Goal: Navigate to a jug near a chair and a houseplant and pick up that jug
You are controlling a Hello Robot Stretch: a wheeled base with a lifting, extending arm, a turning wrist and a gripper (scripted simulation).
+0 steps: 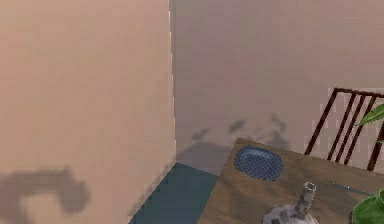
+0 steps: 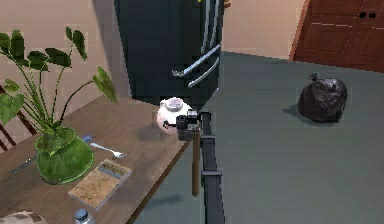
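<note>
**A:** Where is the gripper, and is it gripping anything?

**B:** It sits at the far end of the arm, at the right edge of a wooden table. A white jug stands on the table right at the gripper, so I cannot tell whether the gripper holds anything or how its fingers are set.

**A:** How does the arm lie?

**B:** It is a dark square bar. It rises from the bottom edge just right of centre and runs straight away, close beside the table's right edge.

**A:** And the jug itself?

**B:** It is round and squat and stands upright on the table's far right corner, with its dark mouth facing up. It has no clear long axis, and I cannot tell which way its spout points.

**A:** What lies around it?

**B:** Nearer and to the left on the table are a fork, a houseplant in a green pot, and a flat patterned tray. A dark fridge stands behind the jug. Far to the right, a black bag sits on the grey floor before a brown door. In the forward view, a wooden chair stands at the table's far side.
</note>
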